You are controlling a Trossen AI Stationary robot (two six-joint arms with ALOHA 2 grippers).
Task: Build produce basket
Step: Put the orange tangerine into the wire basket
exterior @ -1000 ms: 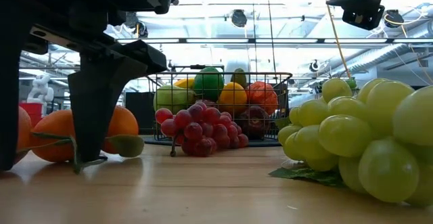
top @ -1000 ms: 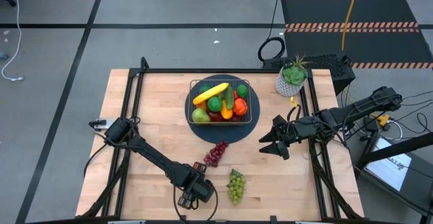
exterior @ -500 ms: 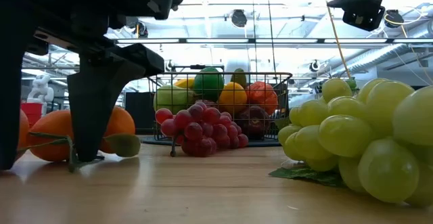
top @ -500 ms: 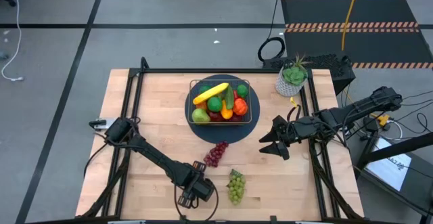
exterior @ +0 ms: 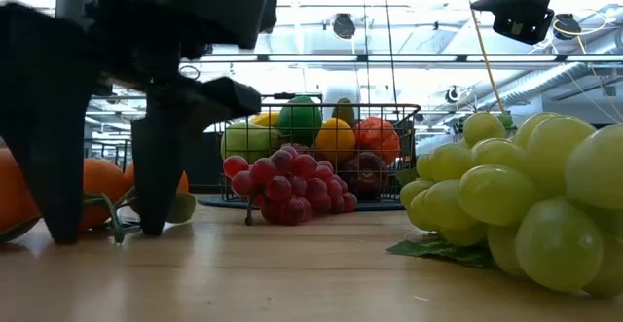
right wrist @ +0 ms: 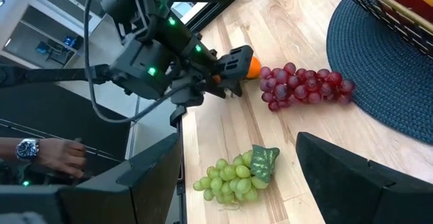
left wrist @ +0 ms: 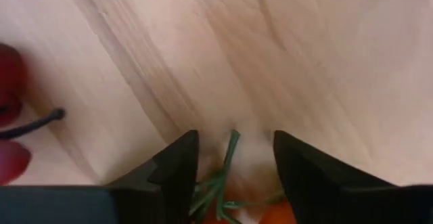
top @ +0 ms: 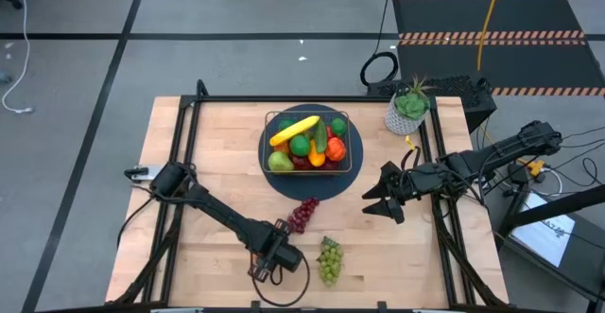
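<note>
The wire basket [top: 346, 116] stands on a round dark mat [top: 284, 182] at the far middle, filled with a banana, green and red fruit. Red grapes [top: 302, 214] lie at the mat's near edge and green grapes [top: 328, 261] lie nearer the front. My left gripper [top: 274, 256] points down just left of the green grapes. It is open, with its fingers standing on either side of an orange fruit [exterior: 102, 181] that has a green stem [left wrist: 226, 163]. My right gripper [top: 373, 199] hovers open at the right. My left gripper comes from above with its fingertips at the table. One finger [exterior: 58, 196] stands on each side of the orange fruit [left wrist: 270, 214], which rests on the table. Whether the fingers touch it I cannot tell.
A potted plant [top: 408, 107] in a white pot stands at the far right corner. A black frame rail [top: 189, 133] runs along the table's left, far and right sides. Bare wood lies at the left and the near right.
My left gripper has shifted slightly toward the table's right and rolled a little about its own axis. The gap between its fingers has narrowed a little around the orange fruit. The fruit and both grape bunches lie where they were.
</note>
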